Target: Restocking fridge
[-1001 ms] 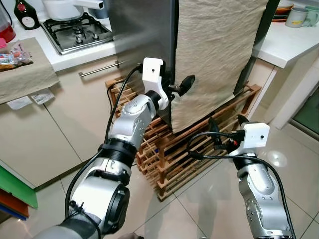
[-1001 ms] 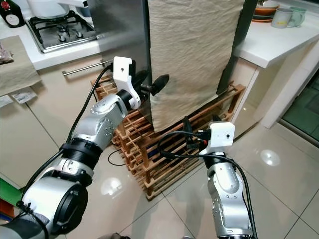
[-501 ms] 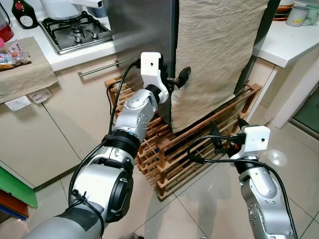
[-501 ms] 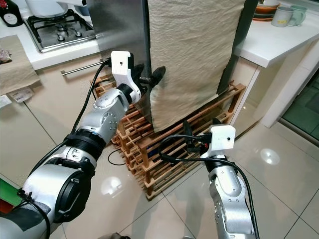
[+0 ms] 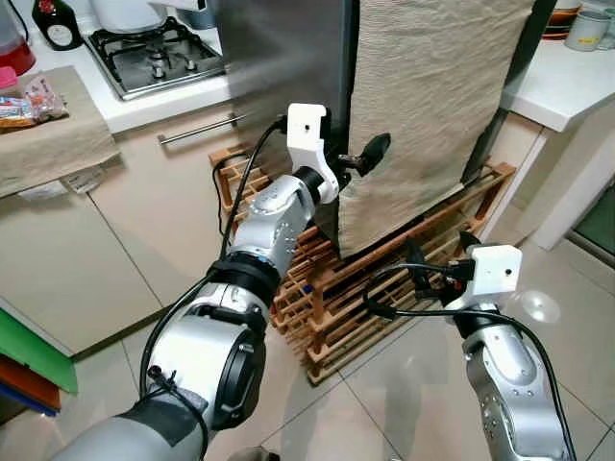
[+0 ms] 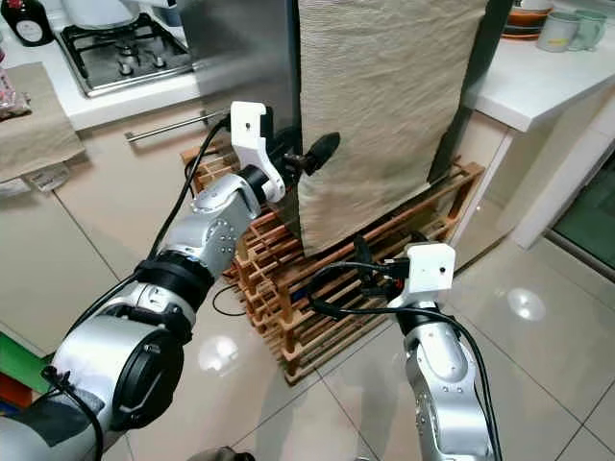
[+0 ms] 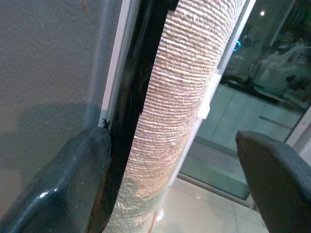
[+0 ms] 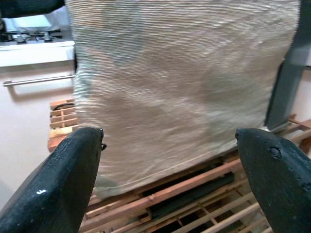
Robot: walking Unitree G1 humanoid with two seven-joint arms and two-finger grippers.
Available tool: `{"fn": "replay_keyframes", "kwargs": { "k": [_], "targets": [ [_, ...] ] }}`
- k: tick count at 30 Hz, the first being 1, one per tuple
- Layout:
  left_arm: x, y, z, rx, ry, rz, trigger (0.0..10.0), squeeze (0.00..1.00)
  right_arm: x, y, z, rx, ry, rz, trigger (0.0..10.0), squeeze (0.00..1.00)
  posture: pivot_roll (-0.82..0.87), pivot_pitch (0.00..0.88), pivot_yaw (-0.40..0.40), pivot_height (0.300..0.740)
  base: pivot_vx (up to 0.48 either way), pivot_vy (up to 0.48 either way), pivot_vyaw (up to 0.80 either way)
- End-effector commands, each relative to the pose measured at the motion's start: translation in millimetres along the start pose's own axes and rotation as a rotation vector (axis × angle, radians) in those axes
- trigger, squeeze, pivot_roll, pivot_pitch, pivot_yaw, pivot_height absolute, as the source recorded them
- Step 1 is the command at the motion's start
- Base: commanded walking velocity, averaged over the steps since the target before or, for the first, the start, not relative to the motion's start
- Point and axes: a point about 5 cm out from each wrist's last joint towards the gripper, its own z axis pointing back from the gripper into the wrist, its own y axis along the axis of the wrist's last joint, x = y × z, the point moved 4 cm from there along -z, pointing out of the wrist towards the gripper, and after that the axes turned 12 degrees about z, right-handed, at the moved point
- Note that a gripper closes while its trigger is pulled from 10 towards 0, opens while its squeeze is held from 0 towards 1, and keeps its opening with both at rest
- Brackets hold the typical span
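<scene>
Both end effectors (image 5: 354, 159) (image 5: 437, 261) spread wide before the cloth-draped fridge (image 5: 288, 58), over tiled floor (image 5: 404, 384).

A home kitchen: gas hob (image 5: 163, 60) set in a white counter (image 5: 135, 106), cream cabinets (image 5: 125, 240), steel fridge (image 5: 279, 67), mugs (image 5: 584, 29), tiled floor (image 5: 404, 384).

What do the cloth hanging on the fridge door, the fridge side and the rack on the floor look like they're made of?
Cloth: coarse woven fabric, beige, creased, perhaps linen. Fridge side: brushed metal, grey with a dull sheen, probably stainless steel. Rack: reddish-brown wooden slats, probably wood. The left gripper is at the door's edge.
</scene>
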Motion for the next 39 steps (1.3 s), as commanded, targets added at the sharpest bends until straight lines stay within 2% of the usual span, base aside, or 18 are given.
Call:
{"fn": "replay_keyframes", "kwargs": {
  "k": [1,3,7,11,12,15,16,17,18,19,20,21,22,25,27,32,37,39],
  "targets": [
    [19.4,-8.4,-9.2,-0.054,-0.078,0.002,10.0,0.00,-1.2,5.4,-0.5,0.017,0.017,-0.019,10.0,0.00,-0.19,0.000,0.076,0.740,0.000,0.000,0.00],
    [21.2,-11.7,-10.8,-0.068,-0.079,0.014,10.0,0.00,-1.9,6.1,-0.3,0.019,0.023,-0.021,10.0,0.00,-0.19,0.000,0.080,0.740,0.000,0.000,0.00],
    [34.8,-19.9,-16.4,-0.095,-0.117,0.028,10.0,0.00,-1.5,7.0,1.9,0.018,0.026,-0.021,10.0,0.00,-0.21,0.000,0.084,0.740,0.000,0.000,0.00],
    [67.2,-23.9,-26.8,-0.090,-0.221,0.052,10.0,0.00,-2.8,6.1,6.7,0.009,0.024,-0.019,10.0,0.00,-0.24,0.000,0.091,0.740,0.000,0.000,0.00],
    [67.2,-23.9,-26.8,-0.090,-0.221,0.052,10.0,0.00,-2.8,6.1,6.7,0.009,0.024,-0.019,10.0,0.00,-0.24,0.000,0.091,0.740,0.000,0.000,0.00],
    [92.3,-26.6,-31.2,-0.084,-0.319,0.088,10.0,0.00,-2.0,5.9,7.5,0.006,0.020,-0.018,10.0,0.00,-0.24,0.000,0.091,0.740,0.000,0.000,0.00],
    [92.3,-26.6,-31.2,-0.084,-0.319,0.088,10.0,0.00,-2.0,5.9,7.5,0.006,0.020,-0.018,10.0,0.00,-0.24,0.000,0.091,0.740,0.000,0.000,0.00],
    [115.7,-29.1,-32.5,-0.079,-0.425,0.125,10.0,0.00,-1.7,5.5,7.5,0.003,0.021,-0.019,10.0,0.00,-0.23,0.000,0.085,0.740,0.000,0.000,0.00],
    [123.9,-30.2,-32.5,-0.079,-0.462,0.132,10.0,0.00,-1.7,5.4,7.4,0.001,0.022,-0.019,10.0,0.00,-0.23,0.000,0.085,0.740,0.000,0.000,0.00],
    [123.9,-30.2,-32.5,-0.079,-0.462,0.132,10.0,0.00,-1.7,5.4,7.4,0.001,0.022,-0.019,10.0,0.00,-0.23,0.000,0.085,0.740,0.000,0.000,0.00],
    [130.9,-31.2,-32.1,-0.081,-0.497,0.150,10.0,0.00,-1.8,5.5,7.1,0.001,0.023,-0.019,10.0,0.00,-0.23,0.000,0.083,0.740,0.000,0.000,0.00],
    [147.3,-31.6,-31.2,-0.081,-0.577,0.185,10.0,0.00,-2.5,5.5,6.2,-0.001,0.027,-0.019,10.0,0.00,-0.23,0.000,0.079,0.740,0.000,0.000,0.00],
    [156.2,-30.8,-30.5,-0.079,-0.621,0.211,10.0,0.00,-2.9,5.6,5.6,-0.001,0.029,-0.020,10.0,0.00,-0.22,0.000,0.077,0.740,0.000,0.000,0.00],
    [178.5,-33.1,-27.6,-0.086,-0.718,0.219,10.0,0.00,-4.8,5.8,3.6,0.001,0.035,-0.023,10.0,0.00,-0.22,0.000,0.077,0.740,0.000,0.000,0.00],
    [182.9,-40.0,-24.8,-0.107,-0.744,0.215,10.0,0.00,-6.1,6.1,2.7,0.003,0.038,-0.025,10.0,0.00,-0.21,0.000,0.080,0.740,0.000,0.000,0.00],
    [182.7,-50.0,-15.9,-0.145,-0.803,0.225,10.0,0.00,-5.8,5.0,2.7,0.002,0.036,-0.032,10.0,0.00,-0.20,0.000,0.076,0.740,0.000,0.000,0.00],
    [184.3,-43.6,-10.0,-0.138,-0.855,0.236,10.0,0.00,-7.5,1.6,3.4,-0.010,0.044,-0.033,10.0,0.00,-0.20,0.000,0.073,0.740,0.000,0.000,0.00],
    [179.4,-36.1,-0.6,-0.126,-0.883,0.230,10.0,0.00,-8.3,-2.9,7.4,-0.029,0.052,-0.032,10.0,0.00,-0.19,0.000,0.074,0.740,0.000,0.000,0.00]
  ]
}}
